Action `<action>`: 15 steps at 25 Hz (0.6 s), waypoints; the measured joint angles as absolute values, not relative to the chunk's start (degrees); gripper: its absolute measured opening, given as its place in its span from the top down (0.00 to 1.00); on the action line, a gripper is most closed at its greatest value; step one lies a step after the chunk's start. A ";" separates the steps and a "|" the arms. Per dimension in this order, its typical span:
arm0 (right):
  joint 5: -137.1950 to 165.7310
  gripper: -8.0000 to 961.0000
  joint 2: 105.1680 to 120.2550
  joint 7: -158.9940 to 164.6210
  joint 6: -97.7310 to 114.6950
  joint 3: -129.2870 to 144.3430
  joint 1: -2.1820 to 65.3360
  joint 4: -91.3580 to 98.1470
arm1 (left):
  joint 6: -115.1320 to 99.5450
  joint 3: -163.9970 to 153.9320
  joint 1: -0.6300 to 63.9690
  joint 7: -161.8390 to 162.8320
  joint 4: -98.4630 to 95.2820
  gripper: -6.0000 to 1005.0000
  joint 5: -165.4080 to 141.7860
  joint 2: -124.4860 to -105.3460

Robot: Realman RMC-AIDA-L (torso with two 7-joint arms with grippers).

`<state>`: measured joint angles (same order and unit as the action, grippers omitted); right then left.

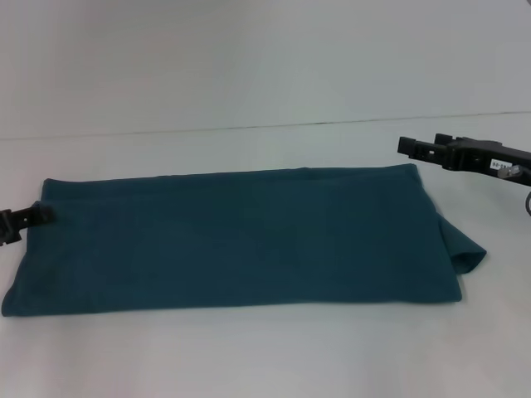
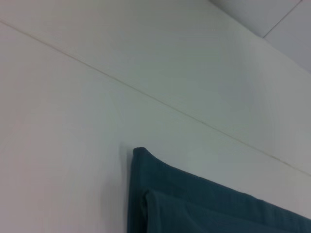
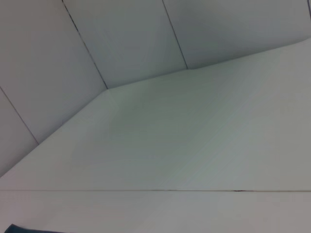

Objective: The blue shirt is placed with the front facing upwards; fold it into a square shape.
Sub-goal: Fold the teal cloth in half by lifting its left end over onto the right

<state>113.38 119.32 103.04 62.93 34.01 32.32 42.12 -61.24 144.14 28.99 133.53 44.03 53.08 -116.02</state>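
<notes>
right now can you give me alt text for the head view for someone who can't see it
A blue shirt lies folded into a long band on a white table, one sleeve sticking out at its right end. The left pincer sits at the shirt's left edge; the right pincer hovers just beyond its far right corner.

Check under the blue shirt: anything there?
The blue shirt lies flat on the white table, folded into a long band. Nothing bulges; its lower layers and the covered table are hidden.
</notes>
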 joint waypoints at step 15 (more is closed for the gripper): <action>113.45 0.05 119.35 102.90 62.85 34.01 32.28 41.04 | -57.09 144.13 29.86 134.29 42.10 0.18 50.20 -116.25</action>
